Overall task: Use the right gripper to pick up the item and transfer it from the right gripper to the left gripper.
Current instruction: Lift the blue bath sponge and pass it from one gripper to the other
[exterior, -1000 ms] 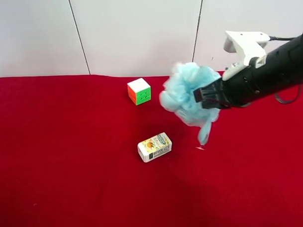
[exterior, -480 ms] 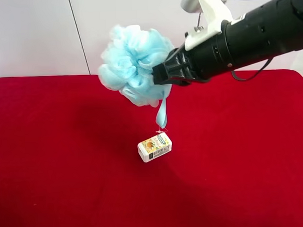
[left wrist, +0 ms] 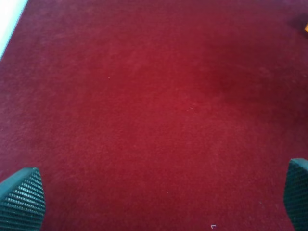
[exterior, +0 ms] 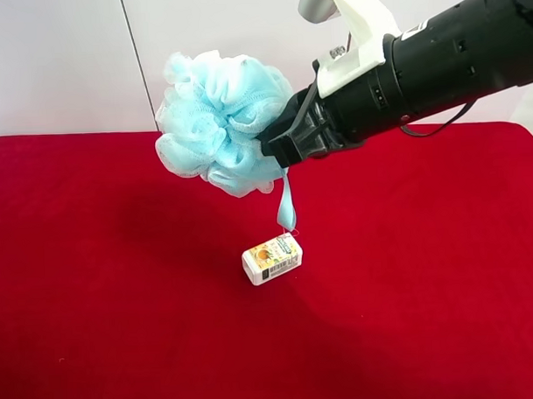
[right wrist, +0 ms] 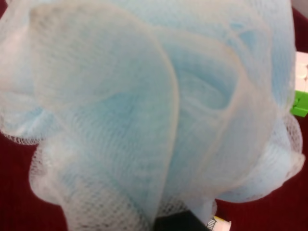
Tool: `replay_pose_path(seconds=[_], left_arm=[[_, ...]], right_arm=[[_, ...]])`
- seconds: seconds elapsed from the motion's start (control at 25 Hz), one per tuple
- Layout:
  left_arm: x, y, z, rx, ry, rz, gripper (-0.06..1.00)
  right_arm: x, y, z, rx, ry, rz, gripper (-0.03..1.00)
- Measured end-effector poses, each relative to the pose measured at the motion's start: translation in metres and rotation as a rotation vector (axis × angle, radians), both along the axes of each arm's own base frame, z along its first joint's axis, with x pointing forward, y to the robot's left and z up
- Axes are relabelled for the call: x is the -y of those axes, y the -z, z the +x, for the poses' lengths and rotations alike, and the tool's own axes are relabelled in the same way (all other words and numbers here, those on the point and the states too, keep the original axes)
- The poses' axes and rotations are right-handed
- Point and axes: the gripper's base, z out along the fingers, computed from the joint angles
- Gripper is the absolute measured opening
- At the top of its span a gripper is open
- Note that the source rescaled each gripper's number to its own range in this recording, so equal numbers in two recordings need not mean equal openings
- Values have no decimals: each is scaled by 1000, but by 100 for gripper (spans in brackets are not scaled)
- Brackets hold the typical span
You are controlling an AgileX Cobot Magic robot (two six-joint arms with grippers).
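Red cloth covers the desk [exterior: 78, 329]. The left gripper [left wrist: 154, 199] hangs over bare cloth, its fingers [left wrist: 21, 199] spread wide apart. Near the middle of the desk a small white printed box [exterior: 272, 258] lies flat. Beyond it, toward the far edge, the right gripper [exterior: 278, 146] pinches the light blue mesh pouf [exterior: 216, 122] in the air, clear of the cloth. Its ribbon loop [exterior: 287, 203] dangles down toward the box; whether they touch cannot be told. The arm reaches in from the far corner at the exterior high view's right. In the right wrist view, a green-and-white cube [right wrist: 299, 96] peeks past the pouf.
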Motion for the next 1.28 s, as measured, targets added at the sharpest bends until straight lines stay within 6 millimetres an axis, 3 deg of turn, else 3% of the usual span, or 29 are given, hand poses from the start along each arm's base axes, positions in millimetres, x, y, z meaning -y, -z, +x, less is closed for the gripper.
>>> replay_pose_path(seconds=[0.28, 0.56, 0.84, 1.04, 1.28], left_arm=[[10, -6, 18, -83, 177, 59, 100], [24, -24, 58, -62, 400, 44, 100], [43, -19, 105, -88, 611, 121, 100], [63, -6, 141, -118, 672, 147, 100], [97, -5, 166, -134, 781, 164, 100]], right_arm=[[0, 0, -1, -5, -5, -1, 0], [-1, 1, -3, -26, -25, -7, 0], [-4, -1, -5, -26, -61, 30, 0], [-6, -4, -6, -32, -62, 71, 0], [-7, -5, -6, -30, -65, 87, 0]])
